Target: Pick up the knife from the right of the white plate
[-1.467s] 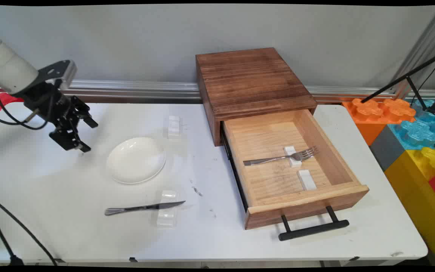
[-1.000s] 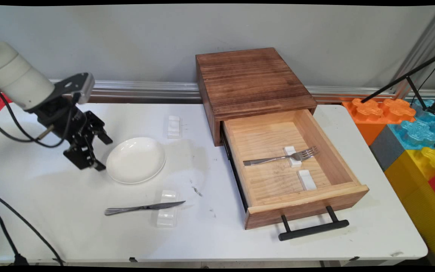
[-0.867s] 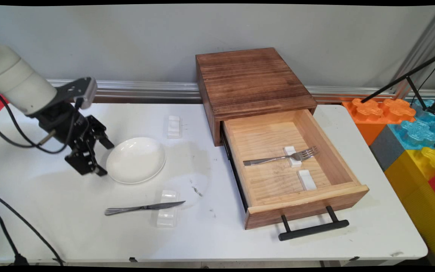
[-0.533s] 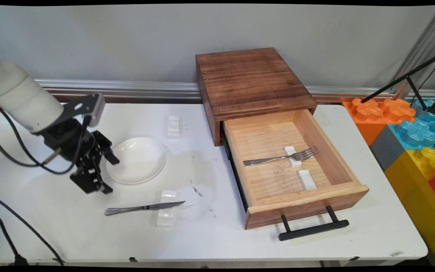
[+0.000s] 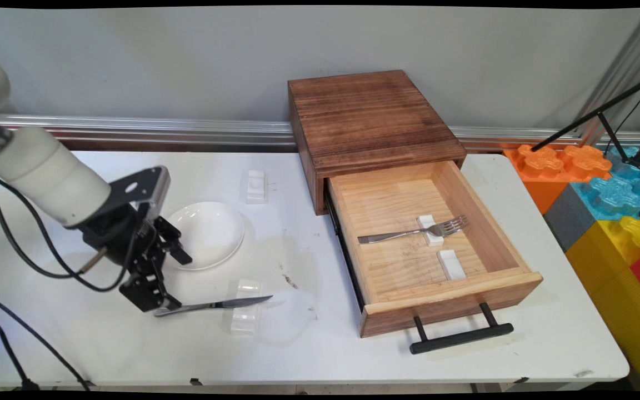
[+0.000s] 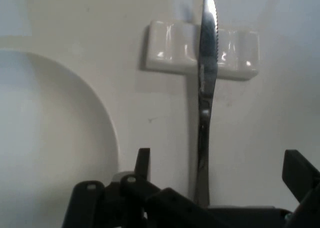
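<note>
My gripper hangs low over the table's near left, open, at the handle end of a steel table knife. The knife lies flat with its blade across a white cutlery rest. In the hand view the knife runs straight up the picture between the two fingers of the gripper, its serrated blade over the rest. Nothing is gripped. A white plate sits just beyond the gripper, and its rim curves along the hand view's left.
A second white rest lies behind the plate. A dark wooden box stands at the back, its drawer pulled open with a fork and two rests inside. Its black handle juts forward. Big toy blocks stand at the right.
The arm has swung from the far left of the table toward the near side and come down, passing the plate's left rim. The gripper has stayed open and now stands at the knife's handle.
</note>
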